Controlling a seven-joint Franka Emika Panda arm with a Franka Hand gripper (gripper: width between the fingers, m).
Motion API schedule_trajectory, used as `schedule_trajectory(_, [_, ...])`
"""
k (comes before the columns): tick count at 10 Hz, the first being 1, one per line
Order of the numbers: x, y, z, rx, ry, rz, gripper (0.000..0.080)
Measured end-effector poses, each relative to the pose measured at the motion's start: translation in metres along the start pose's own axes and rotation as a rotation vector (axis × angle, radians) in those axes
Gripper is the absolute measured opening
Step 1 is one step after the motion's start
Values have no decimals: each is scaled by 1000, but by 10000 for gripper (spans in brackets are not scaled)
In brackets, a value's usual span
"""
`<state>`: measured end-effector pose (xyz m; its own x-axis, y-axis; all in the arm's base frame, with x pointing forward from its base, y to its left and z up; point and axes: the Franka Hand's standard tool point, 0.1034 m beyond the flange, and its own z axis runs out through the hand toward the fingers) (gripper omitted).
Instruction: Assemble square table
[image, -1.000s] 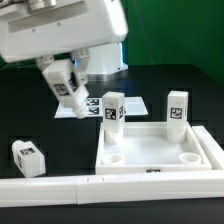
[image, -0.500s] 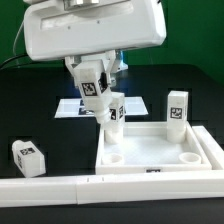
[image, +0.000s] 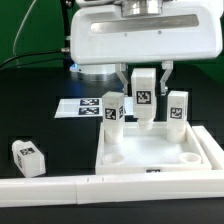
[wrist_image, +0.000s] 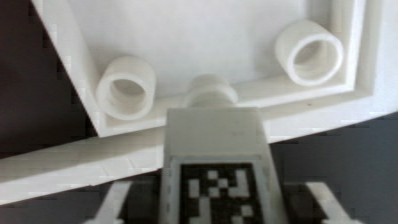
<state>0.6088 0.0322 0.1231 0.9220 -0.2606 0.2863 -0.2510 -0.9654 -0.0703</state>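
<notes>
In the exterior view the hand (image: 146, 90) is clenched on a leg (image: 145, 100), held upright over the back of the tabletop (image: 205, 148). It hangs between two standing legs (image: 113, 112). The empty front holes (image: 115, 157) lie lower, nearer the camera. In the wrist view the leg (wrist_image: 217, 150) points at the tabletop (wrist_image: 196, 40), with a hole (wrist_image: 128, 88) to each side of its tip.

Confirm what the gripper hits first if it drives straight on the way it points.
The leg clamped in the gripper leads. It would probably meet the tabletop on its flat inner face, between two open holes, not in either; depth is unclear.
</notes>
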Motion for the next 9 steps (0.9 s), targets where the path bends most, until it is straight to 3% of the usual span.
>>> schedule_trajectory(4, [-1,-3,1,0,-1,-6,281])
schedule_trajectory(6, [-1,-32,7,-9,44,-182,281])
schedule_trajectory(7, [-2,-40,6,-16,44,-221,281])
schedule_trajectory(9, [-2,-35,7,-17,42,-202,281])
